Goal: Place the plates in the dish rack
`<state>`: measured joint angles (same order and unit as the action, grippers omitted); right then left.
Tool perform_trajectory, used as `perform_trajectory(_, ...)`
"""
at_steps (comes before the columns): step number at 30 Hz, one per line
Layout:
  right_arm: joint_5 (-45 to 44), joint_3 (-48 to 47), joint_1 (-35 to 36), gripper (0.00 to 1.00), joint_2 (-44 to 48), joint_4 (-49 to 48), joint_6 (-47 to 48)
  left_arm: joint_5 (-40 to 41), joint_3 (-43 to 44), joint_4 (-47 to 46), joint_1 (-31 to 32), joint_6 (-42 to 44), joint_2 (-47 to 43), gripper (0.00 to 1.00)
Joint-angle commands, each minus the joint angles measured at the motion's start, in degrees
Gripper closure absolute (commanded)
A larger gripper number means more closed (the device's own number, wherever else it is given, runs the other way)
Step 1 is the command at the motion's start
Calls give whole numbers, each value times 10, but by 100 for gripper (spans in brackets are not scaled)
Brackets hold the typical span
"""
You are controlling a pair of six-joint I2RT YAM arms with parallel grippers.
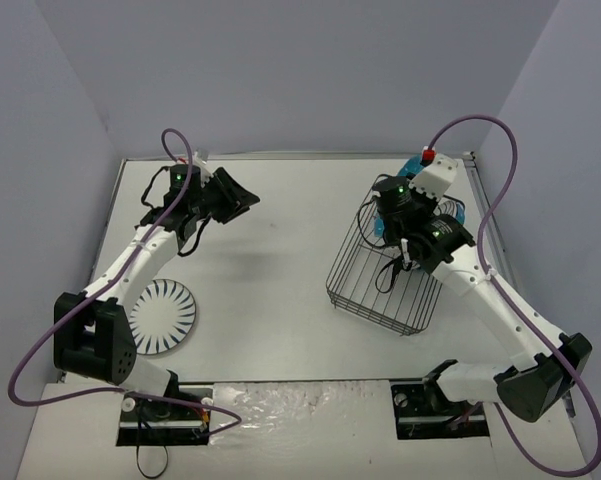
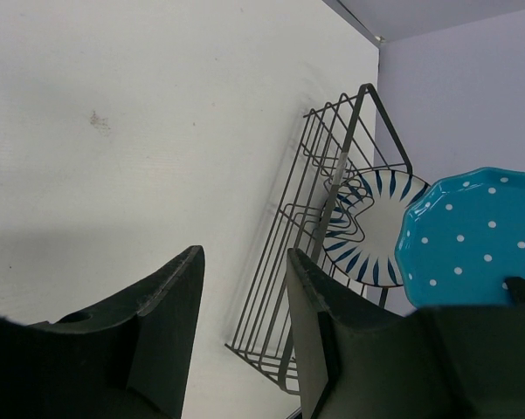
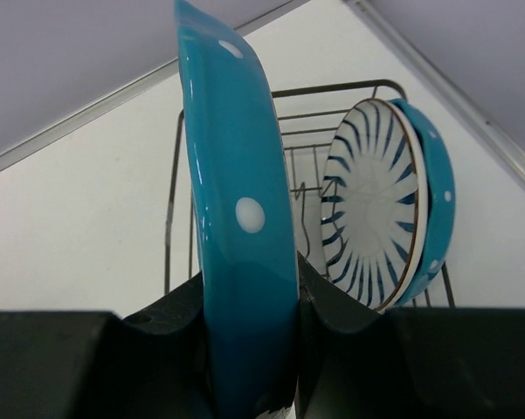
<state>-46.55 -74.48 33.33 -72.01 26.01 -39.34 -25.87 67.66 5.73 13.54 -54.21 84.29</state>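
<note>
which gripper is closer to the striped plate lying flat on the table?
Left. The left gripper hangs open beyond the striped plate, on its side of the table. The right gripper is across the table over the dish rack, shut on a teal plate.

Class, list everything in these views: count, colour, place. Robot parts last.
dotted plates: 2, teal-blue; one upright in the right fingers, one standing in the dish rack behind a striped plate
striped plates: 2, white with dark stripes; one standing in the rack, one flat on the table near the left arm
dish rack: 1, black wire; table's right side
table: 1, white
arms: 2, white and black; near edge
left fingers: black, open, empty
right fingers: black, shut on a dotted plate
</note>
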Motion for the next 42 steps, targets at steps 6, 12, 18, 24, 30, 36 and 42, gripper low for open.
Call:
perform_trajectory(6, -177, -54, -24, 100, -59, -33, -43, 9, 6, -29, 1, 24, -35, 62)
perform_trajectory(12, -190, -47, -40, 100, -66, -20, -49, 1, -7, -46, 1, 17, -32, 62)
perform_trajectory(18, -176, -27, -61, 100, -55, -18, -45, -6, -9, -48, -1, 17, -32, 62)
perform_trajectory(24, -157, 3, -79, 100, -40, -17, -37, -8, -11, -48, -4, 17, -33, 62)
perform_trajectory(30, -144, 33, -88, 100, -30, -22, -38, -7, -12, -47, -3, 18, -34, 62)
perform_trajectory(36, -128, 63, -89, 100, -26, -37, -33, -6, -8, -43, -4, 19, -37, 62)
perform_trajectory(42, -109, 89, -98, 100, -30, -55, -27, -4, -10, -41, -4, 21, -37, 62)
